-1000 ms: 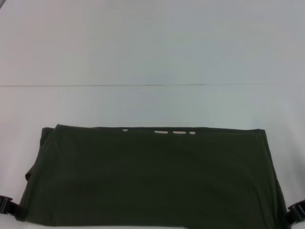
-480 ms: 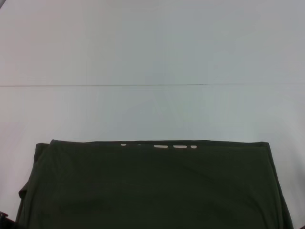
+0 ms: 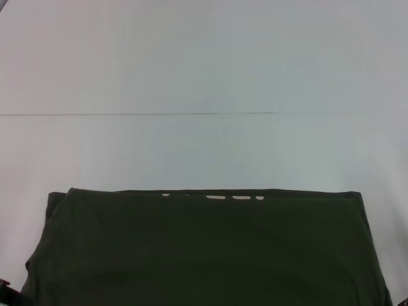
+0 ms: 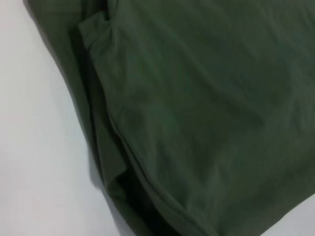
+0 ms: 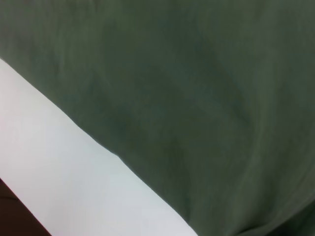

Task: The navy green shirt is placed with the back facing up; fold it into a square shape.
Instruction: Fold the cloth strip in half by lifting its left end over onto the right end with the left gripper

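Observation:
The navy green shirt (image 3: pixel 204 248) lies on the white table (image 3: pixel 204 70) at the near edge of the head view, folded into a wide band with its plain side up. Small cream marks (image 3: pixel 224 197) peek out along its far fold. A dark sliver of my left gripper (image 3: pixel 3 288) shows at the shirt's near left corner. My right gripper is out of the head view. Layered fabric edges of the shirt (image 4: pixel 197 118) with a tucked sleeve fill the left wrist view. In the right wrist view a straight edge of the shirt (image 5: pixel 197 98) lies on the table.
A thin seam line (image 3: pixel 140 115) runs across the table beyond the shirt. White table surface stretches behind and to both sides of the shirt. A dark strip past the table's edge (image 5: pixel 12 211) shows in the right wrist view.
The shirt's far fold has shifted toward me and the band looks wider. Both grippers, visible at the near corners a second ago, have moved almost out of the head view.

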